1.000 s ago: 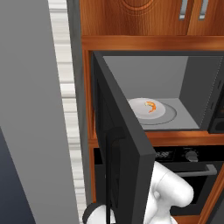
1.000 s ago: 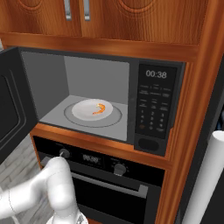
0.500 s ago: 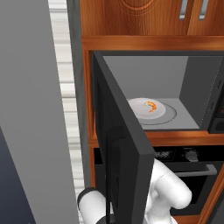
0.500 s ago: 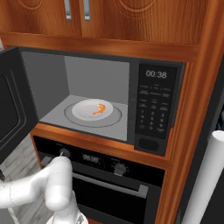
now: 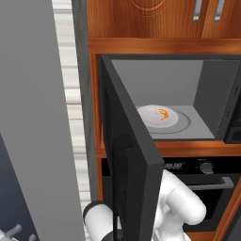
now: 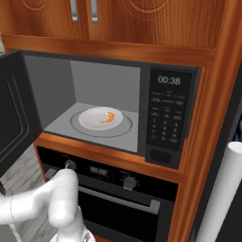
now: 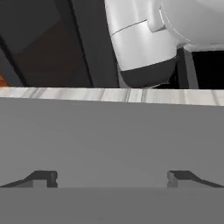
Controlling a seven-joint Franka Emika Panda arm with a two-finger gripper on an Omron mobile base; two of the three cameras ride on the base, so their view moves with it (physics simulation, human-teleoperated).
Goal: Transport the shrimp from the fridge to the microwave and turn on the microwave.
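Observation:
The shrimp, small, curled and orange, lies on the round white turntable plate inside the microwave. The microwave's dark door stands swung wide open to the left. Its black keypad sits on the right under lit digits. The fridge's long white handle rises at the lower right. My gripper is open, with nothing between its fingertips, and faces a flat grey surface low down, away from the microwave.
A black oven with knobs sits right under the microwave. Wooden cabinet doors close off the space above. A tall grey panel stands left of the open door, and my arm bends low between them.
My arm has risen a little, below the open microwave door. The shrimp, the plate and the door have not moved. The gripper stays open.

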